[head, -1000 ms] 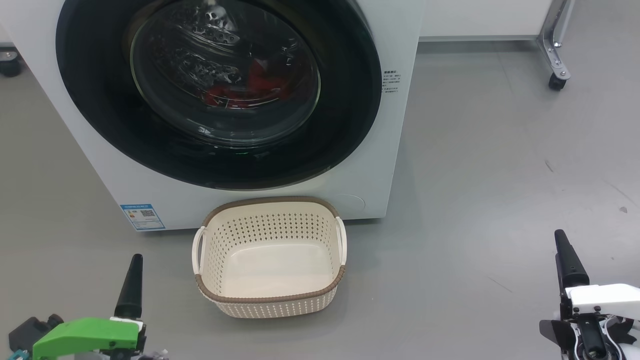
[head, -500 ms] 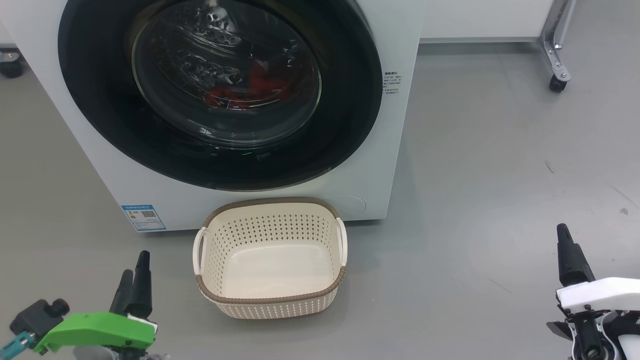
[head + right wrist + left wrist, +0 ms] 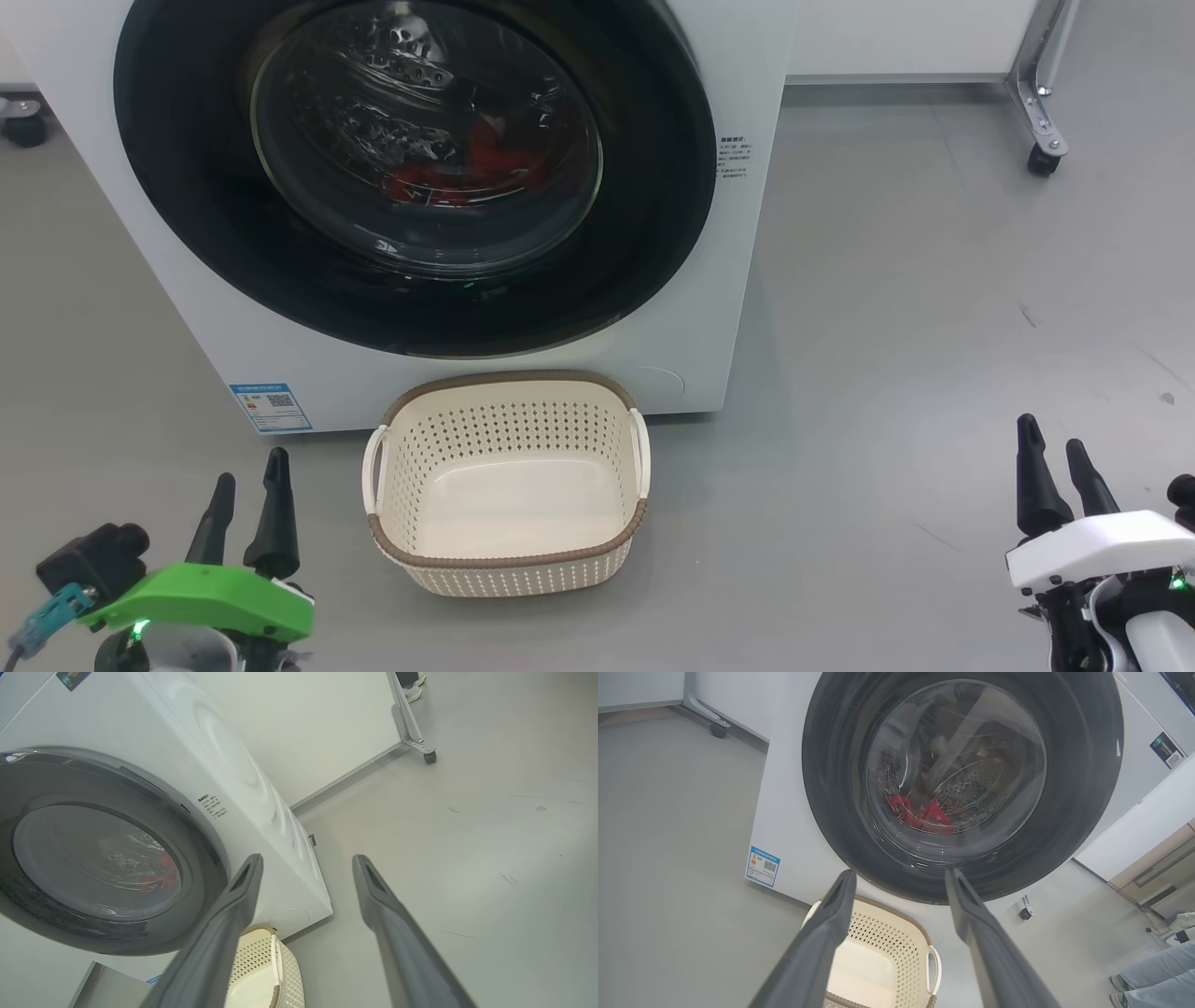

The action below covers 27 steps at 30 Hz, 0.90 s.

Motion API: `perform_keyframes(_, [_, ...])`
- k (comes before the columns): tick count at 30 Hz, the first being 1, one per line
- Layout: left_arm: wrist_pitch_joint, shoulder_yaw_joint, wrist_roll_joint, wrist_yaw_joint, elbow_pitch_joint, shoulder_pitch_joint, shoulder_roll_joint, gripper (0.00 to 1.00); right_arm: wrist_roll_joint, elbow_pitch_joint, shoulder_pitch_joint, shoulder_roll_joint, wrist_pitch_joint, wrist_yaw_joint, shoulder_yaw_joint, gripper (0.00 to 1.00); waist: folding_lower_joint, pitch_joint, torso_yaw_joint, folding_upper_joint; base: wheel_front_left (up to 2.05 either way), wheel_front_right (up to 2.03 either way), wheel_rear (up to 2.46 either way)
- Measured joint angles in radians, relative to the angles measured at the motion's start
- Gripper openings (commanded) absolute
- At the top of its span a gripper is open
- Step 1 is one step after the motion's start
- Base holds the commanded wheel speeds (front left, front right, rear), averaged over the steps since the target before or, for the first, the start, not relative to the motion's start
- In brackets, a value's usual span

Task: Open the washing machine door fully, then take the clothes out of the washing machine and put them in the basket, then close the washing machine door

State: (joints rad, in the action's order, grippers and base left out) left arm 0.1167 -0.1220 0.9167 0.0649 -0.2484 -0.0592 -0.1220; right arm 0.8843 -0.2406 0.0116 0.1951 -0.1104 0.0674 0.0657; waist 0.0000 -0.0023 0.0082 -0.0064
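Observation:
The white washing machine [image 3: 719, 308] stands ahead with its glossy black round door [image 3: 653, 233] shut against the front. Behind the glass bowl, red clothes [image 3: 485, 159] lie low in the steel drum. On the floor in front sits the cream basket [image 3: 509, 560], empty. My left gripper [image 3: 250, 471] is at the lower left, open and holding nothing, well short of the machine. My right gripper [image 3: 1053, 443] is at the lower right, open and empty too. The left wrist view looks between its fingers at the door [image 3: 1078, 788], clothes [image 3: 924, 816] and basket [image 3: 896, 952].
A blue sticker [image 3: 269, 406] marks the machine's lower left front. A metal leg on a caster [image 3: 1038, 154] stands at the far right beside a white wall base. A person's shoes and trouser legs [image 3: 1148, 980] show at the left wrist view's lower right. Grey floor spreads to the right.
Both grippers have turned, so that two fingers of each show now where one showed before. The head view has shifted slightly. Door, clothes and basket have not moved.

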Motion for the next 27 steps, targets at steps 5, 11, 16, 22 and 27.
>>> perform_keyframes(5, [0.017, -0.016, -0.095, -0.017, 0.006, 0.0, -0.004, 1.0, -0.075, 0.0, 0.001, 0.007, -0.019, -0.016, 0.024, 1.0, 0.0, -0.001, 0.001, 0.0, 0.0, 0.0, 0.0])
perform_keyframes(11, [0.036, -0.038, -0.187, -0.035, 0.014, -0.001, -0.004, 1.0, -0.151, 0.0, 0.002, 0.011, -0.038, -0.035, 0.049, 1.0, 0.0, -0.001, 0.001, 0.0, 0.0, 0.0, 0.0])
perform_keyframes(16, [0.053, -0.047, -0.259, -0.042, 0.019, -0.001, -0.003, 1.0, -0.21, -0.001, 0.009, 0.013, -0.055, -0.044, 0.07, 1.0, 0.0, -0.003, 0.001, 0.0, 0.0, 0.0, 0.0])
perform_keyframes(22, [0.08, -0.065, -0.353, -0.051, 0.02, -0.001, -0.001, 1.0, -0.289, -0.002, 0.011, 0.02, -0.083, -0.05, 0.098, 1.0, 0.0, -0.006, 0.001, 0.0, 0.0, 0.0, 0.0])
perform_keyframes(27, [0.097, -0.071, -0.414, -0.053, 0.019, -0.001, 0.0, 1.0, -0.344, -0.003, 0.012, 0.025, -0.099, -0.054, 0.114, 1.0, 0.0, -0.008, 0.001, 0.0, 0.0, 0.0, 0.0])
